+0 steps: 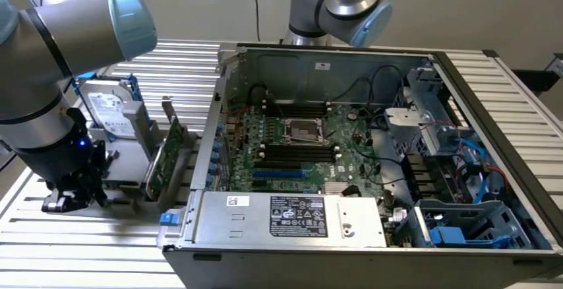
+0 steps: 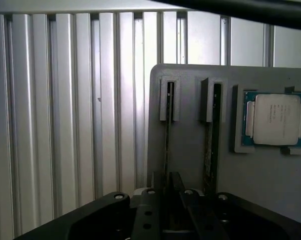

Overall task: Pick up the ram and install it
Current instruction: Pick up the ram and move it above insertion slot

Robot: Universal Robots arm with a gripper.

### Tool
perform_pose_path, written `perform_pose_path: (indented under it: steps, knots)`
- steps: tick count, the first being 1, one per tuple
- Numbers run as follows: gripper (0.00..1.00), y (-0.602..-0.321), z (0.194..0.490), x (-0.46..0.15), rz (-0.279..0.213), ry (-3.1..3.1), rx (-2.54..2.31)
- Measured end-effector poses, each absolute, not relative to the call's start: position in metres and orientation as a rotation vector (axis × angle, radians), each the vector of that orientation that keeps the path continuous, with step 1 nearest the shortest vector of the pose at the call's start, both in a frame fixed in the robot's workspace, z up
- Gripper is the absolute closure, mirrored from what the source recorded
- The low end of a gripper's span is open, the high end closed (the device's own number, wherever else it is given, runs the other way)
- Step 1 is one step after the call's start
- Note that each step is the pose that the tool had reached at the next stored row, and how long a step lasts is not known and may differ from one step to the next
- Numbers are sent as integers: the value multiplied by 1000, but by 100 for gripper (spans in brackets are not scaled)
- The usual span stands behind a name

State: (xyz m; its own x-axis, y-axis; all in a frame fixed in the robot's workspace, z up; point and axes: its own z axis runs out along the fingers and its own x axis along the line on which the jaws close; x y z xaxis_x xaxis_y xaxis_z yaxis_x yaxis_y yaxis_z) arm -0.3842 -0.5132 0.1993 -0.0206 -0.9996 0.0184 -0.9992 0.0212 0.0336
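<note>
Two ram sticks stand on edge in slots of a grey holder (image 2: pixel 190 165) on the slatted table. In the wrist view, my gripper (image 2: pixel 168 195) sits right over the near end of one ram (image 2: pixel 167 135), straddling it. The second stick (image 2: pixel 213 140) stands parallel beside it, apart from the gripper. In the exterior view, the gripper (image 1: pixel 72 196) hangs low over the holder (image 1: pixel 123 163) at the exterior view's left, outside the open computer case (image 1: pixel 492 124). The motherboard (image 1: pixel 352 163) lies inside the case with its long black slots (image 1: pixel 299 152) showing.
A processor chip (image 2: pixel 275 119) lies in a recess of the holder beside the sticks. A hard drive (image 1: pixel 115 114) and a wider green card (image 1: pixel 167 150) stand upright between the gripper and the case wall. A second arm (image 1: pixel 347 5) rises behind the case.
</note>
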Motion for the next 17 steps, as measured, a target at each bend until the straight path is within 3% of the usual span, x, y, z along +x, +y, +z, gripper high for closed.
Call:
perform_pose_path:
  steps: [2, 3, 17]
  knots:
    - [81, -513, 199, -384, -17, -2218, 2172]
    - [87, -513, 199, -384, -17, -2218, 2172]
    - [87, -513, 204, -384, -18, -2218, 2172]
